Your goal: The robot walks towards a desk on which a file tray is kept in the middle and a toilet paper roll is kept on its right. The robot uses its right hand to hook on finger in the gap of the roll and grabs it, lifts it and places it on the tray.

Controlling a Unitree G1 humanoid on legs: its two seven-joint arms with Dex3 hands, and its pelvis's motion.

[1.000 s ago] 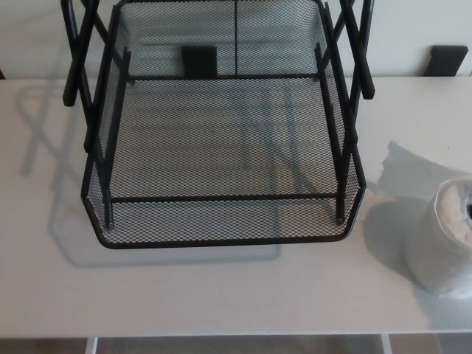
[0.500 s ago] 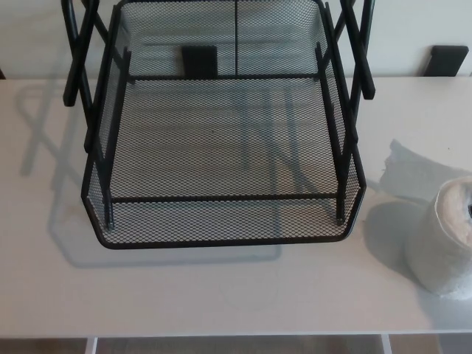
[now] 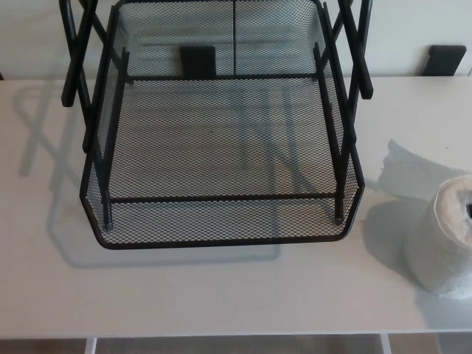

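White desk (image 3: 221, 295) fills nearly the whole head view, with a pale wall strip behind it and two small dark brackets (image 3: 198, 60) along that back edge. Standing in the middle of the desk is a black mesh file tray (image 3: 221, 237), its front lip rounded at the corners, its side posts crossing upward out of the picture; nothing lies on its mesh floor. To the robot's right of the tray, near but apart from it, the toilet paper roll (image 3: 441, 240) stands upright on the desk, cut by the picture's right edge, the dark core hole just visible at the rim. A shadow stretches from it toward the tray's back corner. Neither robot hand shows, so the roll's position relative to a hand, and the fingers' state, cannot be told.
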